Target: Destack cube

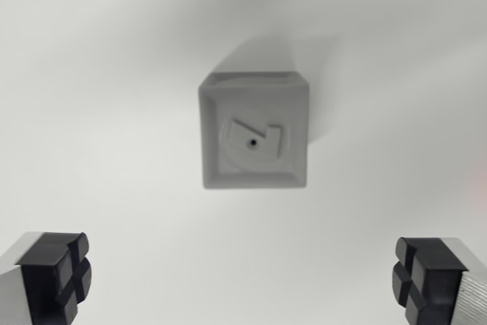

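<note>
Seen from the wrist camera looking straight down, a grey cube (255,131) sits on a plain white table (91,97), directly ahead of the gripper (243,279) and roughly centred between its two fingers. The cube's top face carries a raised border and a round recess holding an angular raised shape with a small dark hole near its middle. Above the top face, toward the upper edge of the picture, a grey side wall tapers away to a narrower end, and a soft shadow falls on the table to the wrist view's right of it. Whether that wall belongs to one block or to a stack of blocks cannot be told from this angle.

The gripper is spread wide and holds nothing. Its left fingertip (57,275), a black rubber pad with a cross-shaped groove on a silver body, shows at the bottom corner on the wrist view's left; the matching right fingertip (426,279) shows at the bottom corner on the wrist view's right. Both pads stand well apart from the cube, with bare white table between them and the cube's nearest edge. The picture is slightly soft, so finer markings on the cube are unclear.
</note>
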Robot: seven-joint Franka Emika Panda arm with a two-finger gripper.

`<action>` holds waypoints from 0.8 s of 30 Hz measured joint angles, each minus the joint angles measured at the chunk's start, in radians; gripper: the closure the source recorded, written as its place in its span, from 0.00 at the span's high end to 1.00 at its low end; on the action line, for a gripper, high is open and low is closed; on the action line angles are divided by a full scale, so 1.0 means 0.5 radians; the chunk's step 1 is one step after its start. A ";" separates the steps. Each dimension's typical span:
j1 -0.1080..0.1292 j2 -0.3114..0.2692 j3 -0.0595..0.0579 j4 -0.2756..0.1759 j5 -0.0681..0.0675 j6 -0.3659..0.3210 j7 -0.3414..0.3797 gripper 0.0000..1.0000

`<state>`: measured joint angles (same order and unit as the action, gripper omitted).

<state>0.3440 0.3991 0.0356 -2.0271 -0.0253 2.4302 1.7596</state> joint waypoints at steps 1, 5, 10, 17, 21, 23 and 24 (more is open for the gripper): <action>0.000 -0.018 0.000 0.000 0.001 -0.018 -0.001 1.00; 0.000 -0.079 0.001 0.008 0.004 -0.087 -0.003 1.00; 0.000 -0.148 0.001 0.025 0.010 -0.172 -0.005 1.00; 0.000 -0.240 0.001 0.064 0.015 -0.304 -0.009 1.00; 0.000 -0.287 0.002 0.090 0.017 -0.377 -0.011 1.00; 0.000 -0.301 0.002 0.102 0.018 -0.402 -0.012 1.00; 0.000 -0.311 0.002 0.110 0.018 -0.421 -0.012 1.00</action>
<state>0.3440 0.2435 0.0365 -1.9722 -0.0161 2.2197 1.7536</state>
